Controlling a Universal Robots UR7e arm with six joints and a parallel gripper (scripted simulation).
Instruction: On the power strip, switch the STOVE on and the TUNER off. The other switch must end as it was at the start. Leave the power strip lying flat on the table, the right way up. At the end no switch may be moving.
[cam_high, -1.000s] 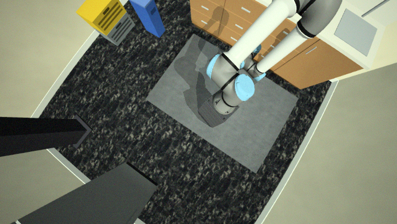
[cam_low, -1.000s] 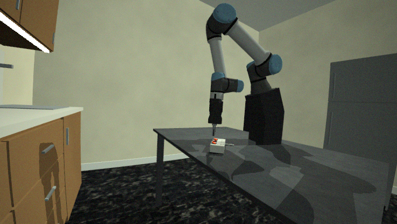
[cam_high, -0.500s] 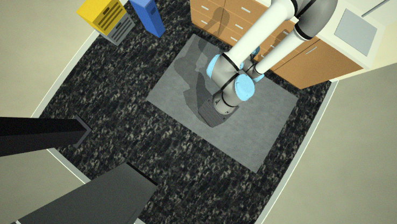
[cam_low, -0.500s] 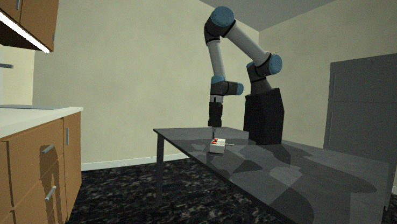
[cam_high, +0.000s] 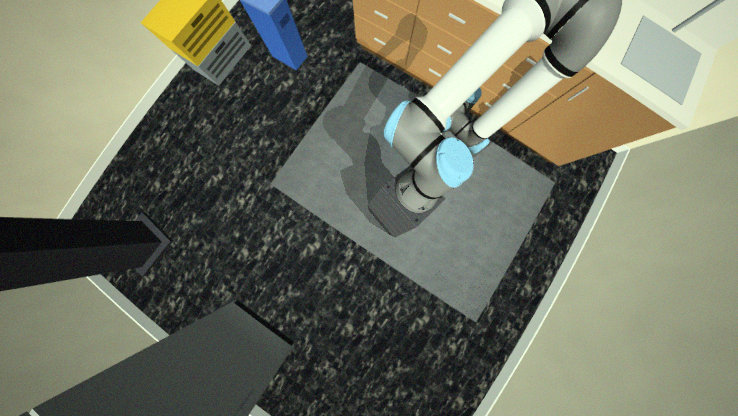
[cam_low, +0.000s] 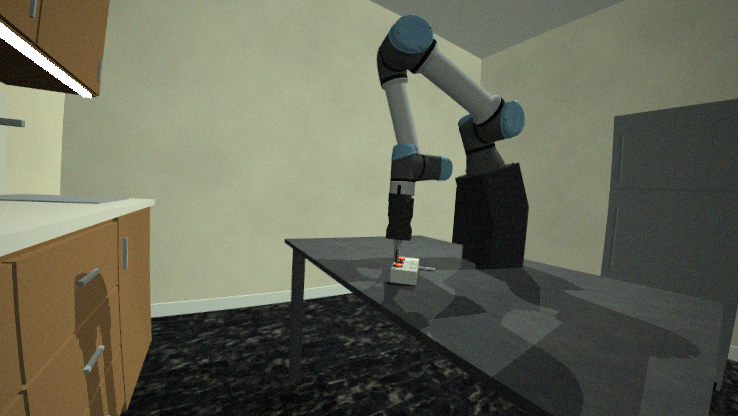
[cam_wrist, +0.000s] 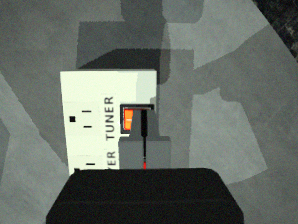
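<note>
Your top view looks steeply down from high above the desk (cam_high: 480, 248). Your exterior view stands low beside it, facing the arm (cam_low: 444, 67) from farther off. Your wrist view looks straight down, very near the power strip (cam_wrist: 87, 106), which the exterior view shares.
</note>
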